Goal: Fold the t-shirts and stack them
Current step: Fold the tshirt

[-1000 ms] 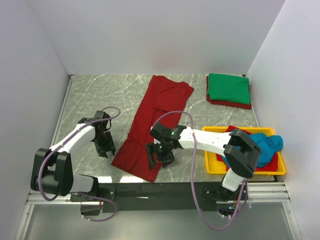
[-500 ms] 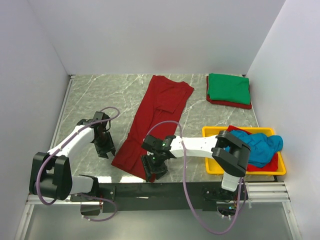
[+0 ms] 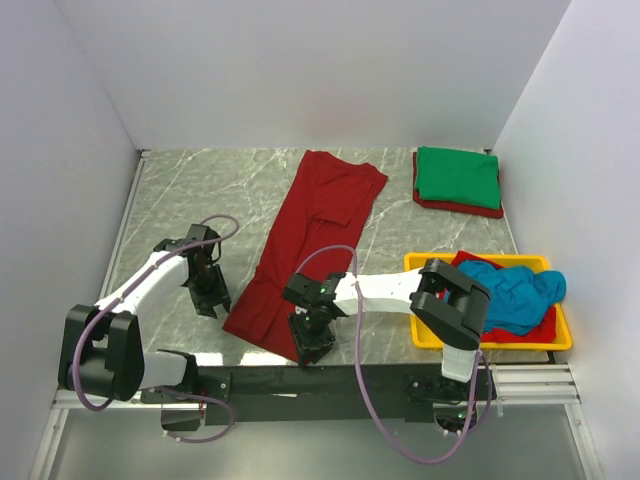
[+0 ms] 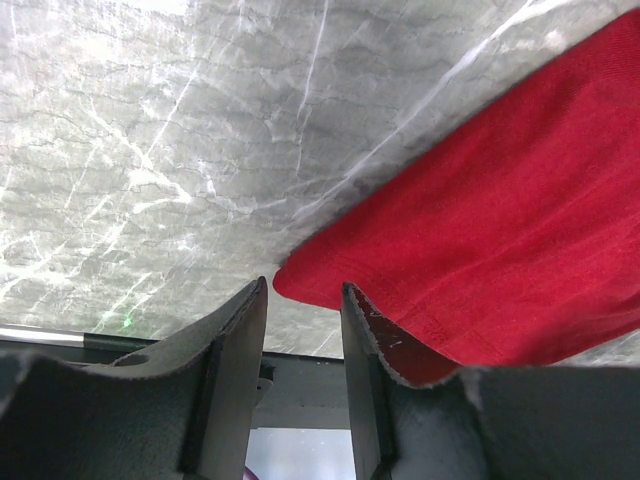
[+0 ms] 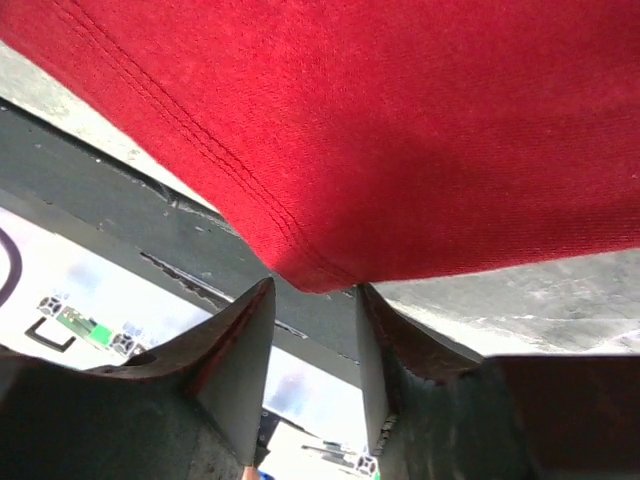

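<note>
A: Grey marble table (image 3: 200,190) first. On it we see the dark red t-shirt (image 3: 320,220) laid out long, its hem at the near edge.

B: Next, the yellow tray (image 3: 530,344) at near right. We find a teal t-shirt (image 3: 515,290) heaped in it over a red one (image 3: 545,325). The right arm (image 3: 385,290) hides part of the tray.

A: At far right, a folded green t-shirt (image 3: 457,175) lies on a folded red shirt (image 3: 455,208).

B: The left gripper (image 4: 303,320) and right gripper (image 5: 310,330), both slightly parted, each have a hem corner at the mouth. We see neither clamped on the cloth.
</note>
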